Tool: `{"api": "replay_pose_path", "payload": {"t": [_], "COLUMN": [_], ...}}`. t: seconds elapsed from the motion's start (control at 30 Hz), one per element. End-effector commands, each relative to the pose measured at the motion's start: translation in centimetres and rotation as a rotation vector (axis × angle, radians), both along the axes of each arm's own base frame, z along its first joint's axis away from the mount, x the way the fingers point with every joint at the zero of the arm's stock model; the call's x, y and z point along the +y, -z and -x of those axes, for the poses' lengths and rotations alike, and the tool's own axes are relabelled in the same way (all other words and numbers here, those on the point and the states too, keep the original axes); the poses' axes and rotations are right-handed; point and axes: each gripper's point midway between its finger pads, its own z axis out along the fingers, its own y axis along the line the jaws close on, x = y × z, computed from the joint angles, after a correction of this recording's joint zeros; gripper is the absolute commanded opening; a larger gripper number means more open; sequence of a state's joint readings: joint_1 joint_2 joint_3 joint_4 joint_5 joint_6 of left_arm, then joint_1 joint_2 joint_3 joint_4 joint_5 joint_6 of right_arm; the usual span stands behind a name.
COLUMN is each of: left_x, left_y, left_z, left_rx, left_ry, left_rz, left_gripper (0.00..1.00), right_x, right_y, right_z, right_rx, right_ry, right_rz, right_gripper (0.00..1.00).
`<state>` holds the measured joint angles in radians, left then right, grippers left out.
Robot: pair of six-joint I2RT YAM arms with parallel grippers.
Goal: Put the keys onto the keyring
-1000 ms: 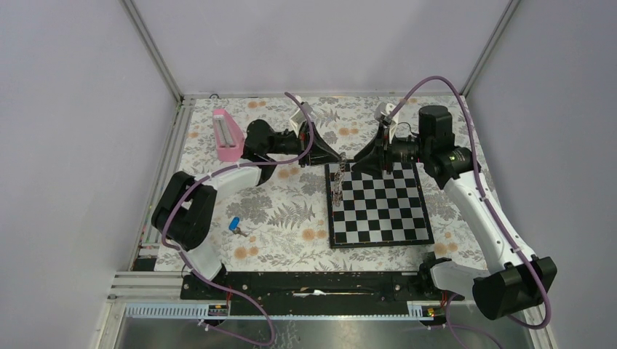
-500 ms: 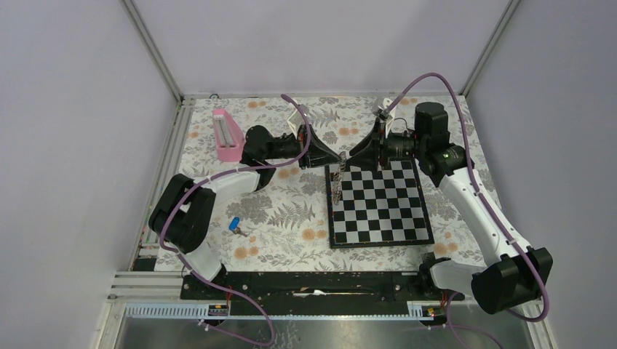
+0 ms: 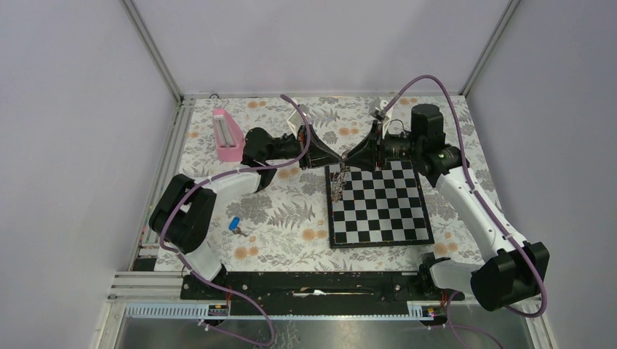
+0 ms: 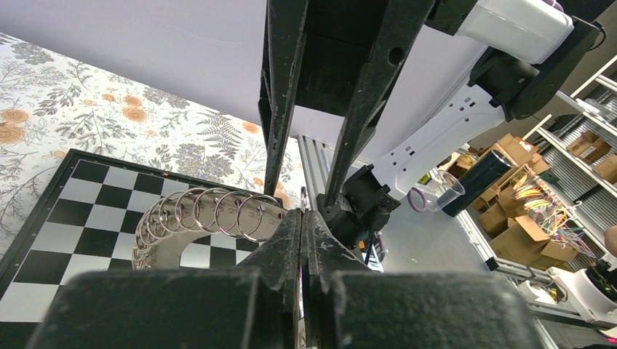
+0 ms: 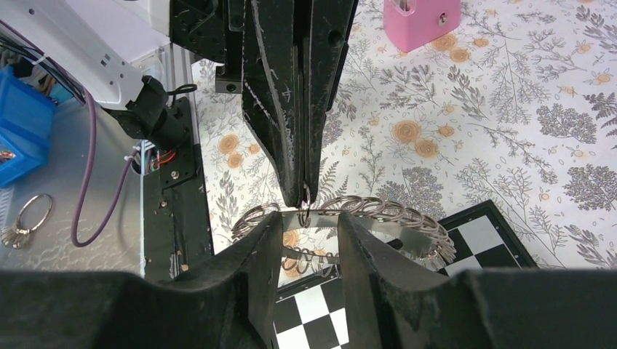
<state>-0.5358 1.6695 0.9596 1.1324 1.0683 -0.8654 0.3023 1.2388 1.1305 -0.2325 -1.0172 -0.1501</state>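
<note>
The keyring point(image 3: 337, 183), a flat grey band strung with several wire split rings, hangs on edge over the chessboard's far-left corner. My left gripper point(image 3: 338, 161) is shut on a small split ring point(image 4: 303, 198) at the keyring's top point(image 4: 207, 218). My right gripper point(image 3: 348, 158) faces it tip to tip, open. In the right wrist view, the right gripper point(image 5: 309, 240) has its fingers on either side of that small ring point(image 5: 304, 198) and the band point(image 5: 378, 222). A blue-headed key point(image 3: 234, 225) lies on the floral cloth, far left of both grippers.
The chessboard point(image 3: 378, 207) lies right of centre on the floral cloth. A pink box point(image 3: 228, 135) stands at the back left. Cage posts and walls border the table, and a black rail point(image 3: 313, 283) runs along the near edge.
My right gripper has moved left, up to the left gripper's tip, and its jaws have narrowed slightly. The left gripper stays shut on the hanging keyring.
</note>
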Motion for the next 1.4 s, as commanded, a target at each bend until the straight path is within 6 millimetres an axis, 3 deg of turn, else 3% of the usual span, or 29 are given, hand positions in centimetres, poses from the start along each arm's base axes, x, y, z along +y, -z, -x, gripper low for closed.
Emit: {"api": "replay_pose_path", "payload": {"t": [0.0, 0.9, 1.0, 1.13, 1.27, 1.37], "left_x": [0.5, 0.1, 0.1, 0.1, 0.3, 0.8], "left_y": [-3.5, -3.0, -2.8, -2.7, -2.6, -2.4], "left_z": [0.9, 1.0, 1.0, 1.1, 1.2, 0.0], "left_rx": [-0.099, -0.080, -0.081, -0.093, -0.155, -0.214], "left_ry": [-0.013, 0.001, 0.002, 0.005, 0.016, -0.011], "left_rz": [0.085, 0.096, 0.093, 0.089, 0.073, 0.025], "left_gripper": [0.00, 0.00, 0.00, 0.00, 0.00, 0.04], "right_x": [0.6, 1.3, 1.3, 1.3, 0.8, 0.4], "right_y": [-0.6, -0.8, -1.1, -0.9, -0.6, -0.4], "right_z": [-0.2, 0.7, 0.8, 0.8, 0.7, 0.6], "right_rx": [-0.012, 0.025, 0.025, 0.022, -0.021, -0.062], "right_ry": [-0.018, -0.067, -0.072, -0.070, -0.056, -0.047], "right_rz": [-0.026, -0.079, -0.087, -0.080, -0.040, -0.001], "right_gripper": [0.39, 0.21, 0.16, 0.00, 0.00, 0.00]}}
